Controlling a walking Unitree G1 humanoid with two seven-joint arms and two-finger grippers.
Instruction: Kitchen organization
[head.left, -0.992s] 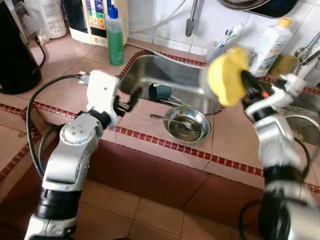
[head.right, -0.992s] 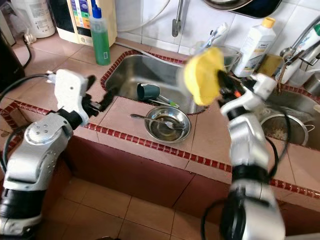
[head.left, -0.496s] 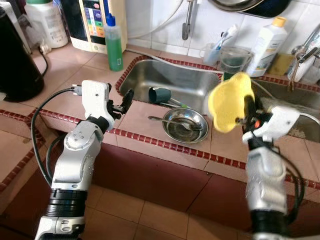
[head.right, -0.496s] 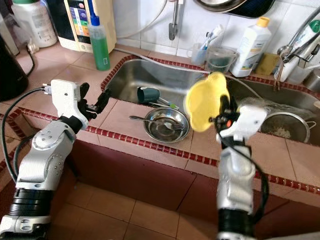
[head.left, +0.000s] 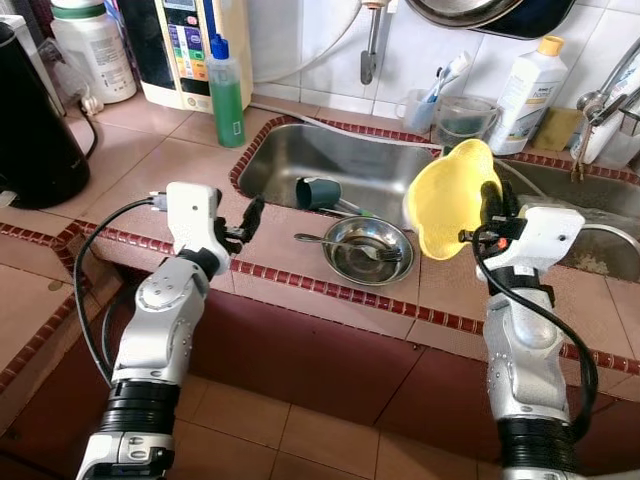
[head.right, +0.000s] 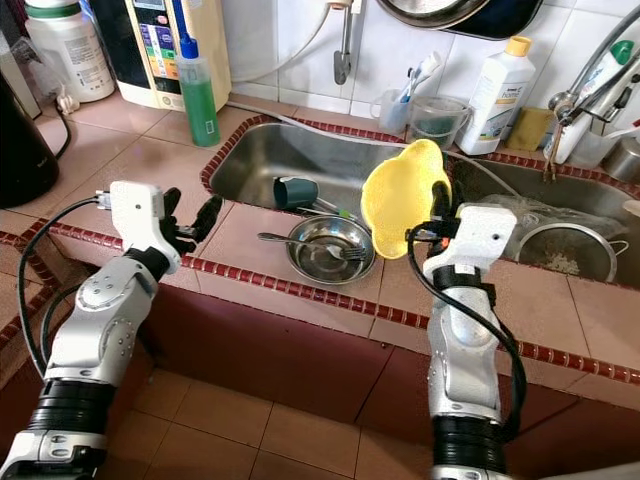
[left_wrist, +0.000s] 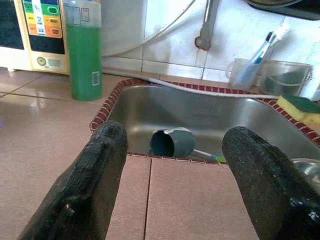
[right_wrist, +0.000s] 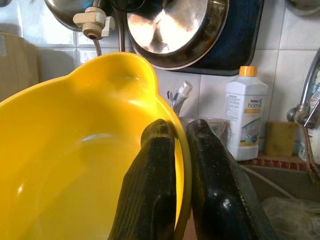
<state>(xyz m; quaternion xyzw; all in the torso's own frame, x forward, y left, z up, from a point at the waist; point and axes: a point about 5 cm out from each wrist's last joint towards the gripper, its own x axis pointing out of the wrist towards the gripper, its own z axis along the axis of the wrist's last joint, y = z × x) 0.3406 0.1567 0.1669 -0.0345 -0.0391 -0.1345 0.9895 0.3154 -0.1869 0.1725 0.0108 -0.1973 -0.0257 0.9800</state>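
Note:
My right gripper (head.left: 490, 205) is shut on the rim of a yellow plastic bowl (head.left: 446, 200), held tilted in the air over the counter just right of a steel bowl (head.left: 371, 248). In the right wrist view the fingers (right_wrist: 155, 185) pinch the yellow bowl's (right_wrist: 75, 165) edge. The steel bowl holds a fork (head.left: 345, 243) and sits on the tiled counter in front of the sink (head.left: 330, 165). A teal cup (head.left: 319, 192) lies on its side in the sink. My left gripper (head.left: 252, 214) is open above the counter left of the sink, pointing at the teal cup (left_wrist: 172, 142).
A green soap bottle (head.left: 226, 92), a water dispenser (head.left: 195, 45) and a black kettle (head.left: 35, 120) stand at the back left. A white detergent bottle (head.left: 527, 92), a toothbrush cup (head.left: 420, 105) and a second basin with a strainer (head.right: 565, 250) are on the right. The counter's edge (head.left: 330, 295) runs below.
The right arm has lowered slightly and drawn the yellow bowl in, tilting it more upright. The camera has shifted a little. The left gripper stays open near the sink's edge.

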